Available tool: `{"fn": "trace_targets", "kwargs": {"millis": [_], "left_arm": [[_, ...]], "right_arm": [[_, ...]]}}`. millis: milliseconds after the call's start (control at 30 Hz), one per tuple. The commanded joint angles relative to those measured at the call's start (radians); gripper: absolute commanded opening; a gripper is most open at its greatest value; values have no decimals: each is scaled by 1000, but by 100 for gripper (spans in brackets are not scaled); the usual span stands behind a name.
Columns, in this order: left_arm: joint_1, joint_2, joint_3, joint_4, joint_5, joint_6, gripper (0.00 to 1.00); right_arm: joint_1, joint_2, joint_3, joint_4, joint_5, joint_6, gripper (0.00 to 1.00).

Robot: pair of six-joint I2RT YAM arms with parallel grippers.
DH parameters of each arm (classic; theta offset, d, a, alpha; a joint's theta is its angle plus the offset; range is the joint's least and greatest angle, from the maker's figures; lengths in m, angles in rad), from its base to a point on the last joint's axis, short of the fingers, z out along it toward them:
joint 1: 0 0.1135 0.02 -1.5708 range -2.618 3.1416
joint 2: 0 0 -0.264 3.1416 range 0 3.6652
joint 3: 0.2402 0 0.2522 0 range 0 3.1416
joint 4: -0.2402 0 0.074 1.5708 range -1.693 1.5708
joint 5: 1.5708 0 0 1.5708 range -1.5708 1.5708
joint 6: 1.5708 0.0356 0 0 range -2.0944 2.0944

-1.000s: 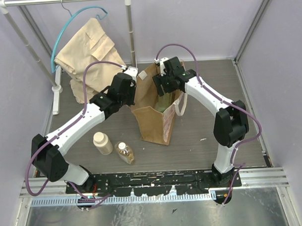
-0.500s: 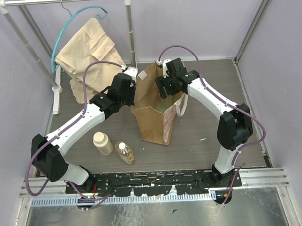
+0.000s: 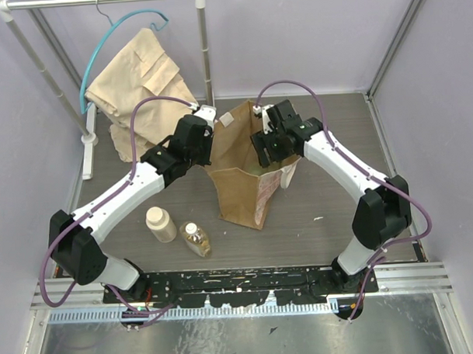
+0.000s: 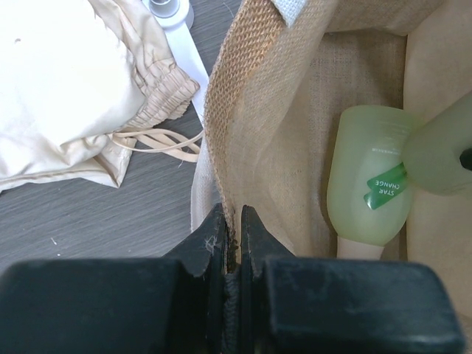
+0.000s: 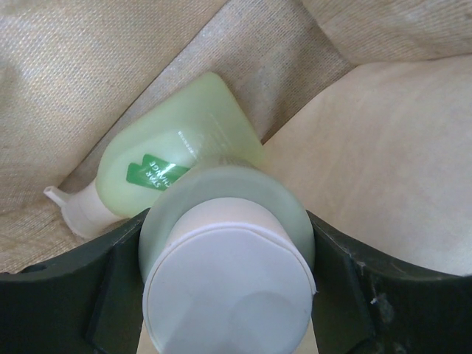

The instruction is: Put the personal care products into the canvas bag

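Note:
The tan canvas bag (image 3: 241, 188) stands open mid-table. My left gripper (image 3: 207, 149) is shut on the bag's left rim (image 4: 232, 140), jaws pinching the woven edge. My right gripper (image 3: 271, 147) is over the bag's mouth, shut on the green cylinder (image 5: 228, 273), white cap toward the camera. The cylinder also shows in the left wrist view (image 4: 442, 147). The rounder green bottle (image 5: 177, 158) with cream top lies on the bag's bottom, and it shows in the left wrist view too (image 4: 369, 184). The cream bottle (image 3: 160, 224) and the amber white-capped bottle (image 3: 196, 240) sit on the table, left of the bag.
A beige folded garment (image 3: 139, 72) hangs from a blue hanger on a white rack (image 3: 205, 46) at the back left; its drawstring end lies beside the bag (image 4: 66, 88). The bag's whitish strap (image 3: 287, 171) hangs on the right side.
My right gripper has moved right and toward the near side over the bag's mouth with the green cylinder. The left gripper has kept its hold on the rim.

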Motion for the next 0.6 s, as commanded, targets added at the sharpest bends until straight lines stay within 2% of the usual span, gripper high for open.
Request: {"fn": "trace_targets", "kwargs": {"millis": [0, 233, 567], "left_arm": [[2, -22, -10, 10, -7, -7, 0], [0, -26, -13, 10, -1, -10, 0], [0, -42, -27, 14, 3, -12, 0]], "right_arm": [[57, -82, 3, -13, -37, 27, 1], [163, -73, -6, -11, -46, 63, 1], [203, -56, -64, -4, -61, 89, 1]]}}
